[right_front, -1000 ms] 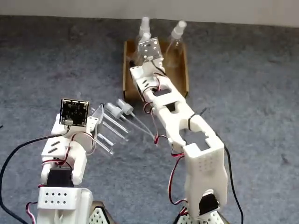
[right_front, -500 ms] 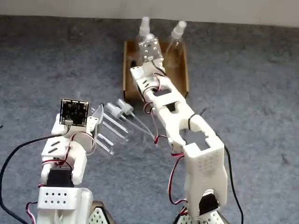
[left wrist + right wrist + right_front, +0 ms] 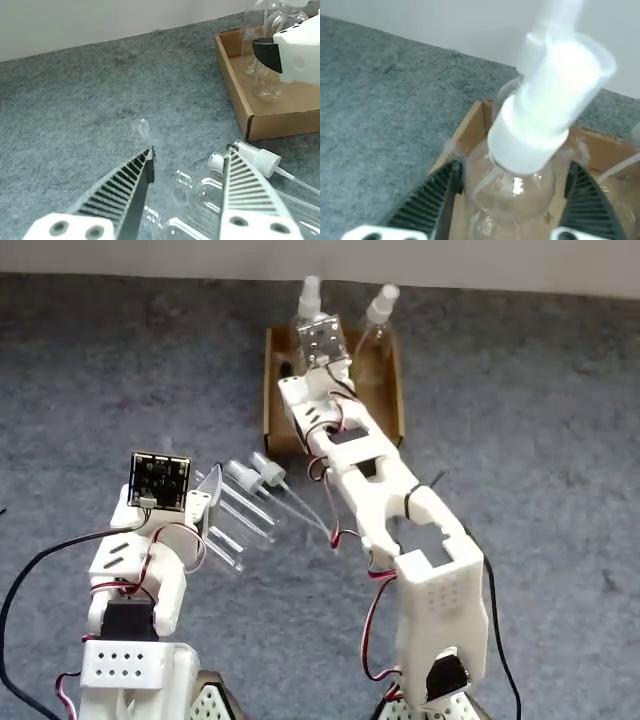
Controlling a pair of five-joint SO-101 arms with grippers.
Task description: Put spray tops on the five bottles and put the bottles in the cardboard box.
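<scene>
A grey, felt-like bench (image 3: 540,470) is running back to a pale wall (image 3: 150,255) at the far edge. The right arm (image 3: 380,490) is stretching across the bench to the cardboard box (image 3: 394,410), while the left arm (image 3: 140,560) is sitting folded near its base. The box is lying open-topped at the far side of the bench, and three clear bottles are standing upright in it, each wearing a white spray top. The right pincer (image 3: 512,172) is hanging open around one of them (image 3: 520,192), a finger on either side of its shoulder with a gap showing, and that bottle's top (image 3: 545,105) is rising above it. The left pincer (image 3: 190,152) is also gaping open, holding nothing, just above the uncapped bottles (image 3: 240,515) lying side by side on the bench near the box. Loose tops (image 3: 265,472) with thin tubes are lying between those bottles and the box.
</scene>
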